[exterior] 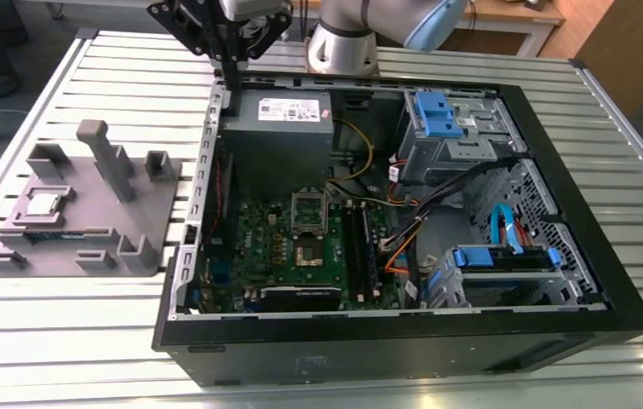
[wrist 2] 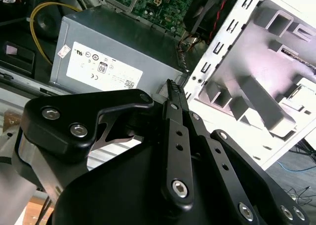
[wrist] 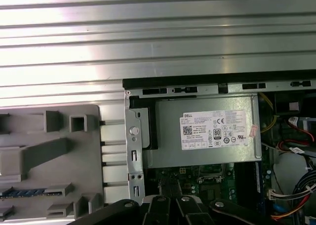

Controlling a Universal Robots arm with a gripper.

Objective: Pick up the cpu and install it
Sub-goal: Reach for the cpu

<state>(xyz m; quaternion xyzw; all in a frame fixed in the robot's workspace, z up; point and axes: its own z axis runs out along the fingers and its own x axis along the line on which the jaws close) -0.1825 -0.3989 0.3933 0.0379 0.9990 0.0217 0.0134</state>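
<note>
grey fixture [exterior: 145, 209]: we see it on the slatted table [exterior: 60, 341], at the exterior view's left of the pincer [exterior: 232, 78].
cpu [exterior: 46, 203]: flat in 1 fixture recess, well apart from the pincer.
pincer [wrist 2: 172, 87] [wrist: 170, 188]: fingers pressed together, pinching nothing, above a far corner of the open case [exterior: 412, 328].
power supply [wrist 2: 113, 52] [wrist: 202, 131]: in both wrist views we find it just beyond the pincer's tips.
socket frame [exterior: 307, 226]: on the motherboard [exterior: 253, 247], well apart from the pincer, toward the exterior view's right of it.
</note>
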